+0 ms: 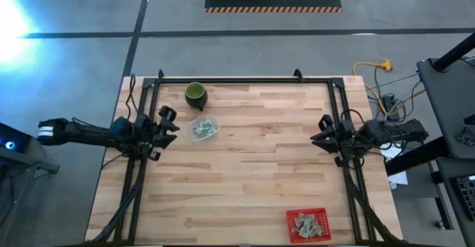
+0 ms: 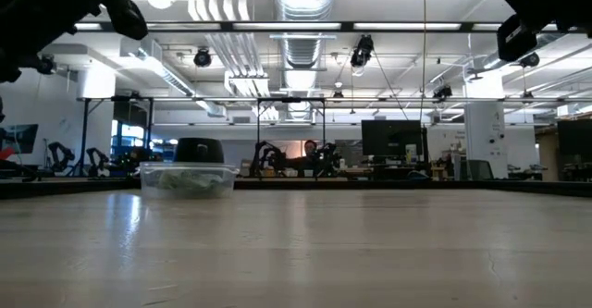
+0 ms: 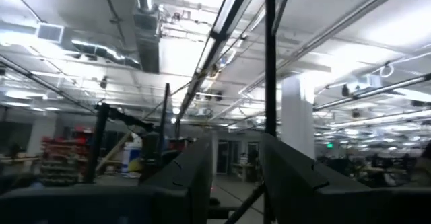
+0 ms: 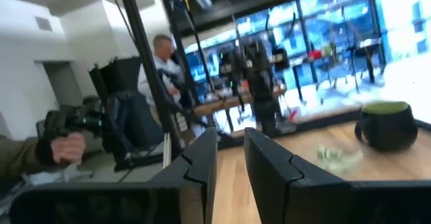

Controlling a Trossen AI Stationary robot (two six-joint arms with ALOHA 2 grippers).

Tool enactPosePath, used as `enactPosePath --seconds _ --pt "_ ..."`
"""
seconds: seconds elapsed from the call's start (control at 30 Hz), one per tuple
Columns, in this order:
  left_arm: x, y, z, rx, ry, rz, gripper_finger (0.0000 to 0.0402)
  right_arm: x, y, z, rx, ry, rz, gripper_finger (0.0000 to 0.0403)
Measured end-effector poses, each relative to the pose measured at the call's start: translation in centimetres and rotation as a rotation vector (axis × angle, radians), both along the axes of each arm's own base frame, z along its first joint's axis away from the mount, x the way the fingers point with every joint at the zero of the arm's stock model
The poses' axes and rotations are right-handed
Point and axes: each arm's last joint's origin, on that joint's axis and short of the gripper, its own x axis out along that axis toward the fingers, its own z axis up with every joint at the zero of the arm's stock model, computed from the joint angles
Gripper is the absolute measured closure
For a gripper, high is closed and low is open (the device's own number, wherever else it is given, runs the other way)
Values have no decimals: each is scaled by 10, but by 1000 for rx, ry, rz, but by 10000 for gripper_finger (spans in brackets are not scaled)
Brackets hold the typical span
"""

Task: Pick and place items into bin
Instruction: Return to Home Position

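Several pale green-and-white packets lie in a shallow clear tub on the table's far left part, also seen in the right wrist view. More packets lie in the red bin at the near right corner. My left gripper hovers open above the table, just left of the clear tub. My right gripper hovers nearly shut near the right edge, pointing toward the table's middle. In the wrist views both grippers hold nothing.
A dark green cup stands just beyond the clear tub, near the far edge. Black frame rails run along the far edge and both sides of the table. The bare wood between tub and bin is open. People stand beyond the table.
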Motion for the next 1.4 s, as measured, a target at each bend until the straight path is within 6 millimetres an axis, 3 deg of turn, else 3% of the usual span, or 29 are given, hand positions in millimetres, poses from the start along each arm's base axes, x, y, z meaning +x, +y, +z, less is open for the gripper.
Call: enactPosePath --seconds 0.3,0.5,0.8,1.4 --pt "2 0 -2 -39 25 -26 294 7 -2 -20 24 -38 -7 335" --pt "3 0 -3 -47 36 -17 294 7 -3 -20 -9 -44 -21 335" --pt "-9 0 5 173 -84 168 322 7 -3 -19 0 -52 -24 335" --pt "-24 -2 -18 91 200 46 359 7 -5 -19 25 -46 -82 335"
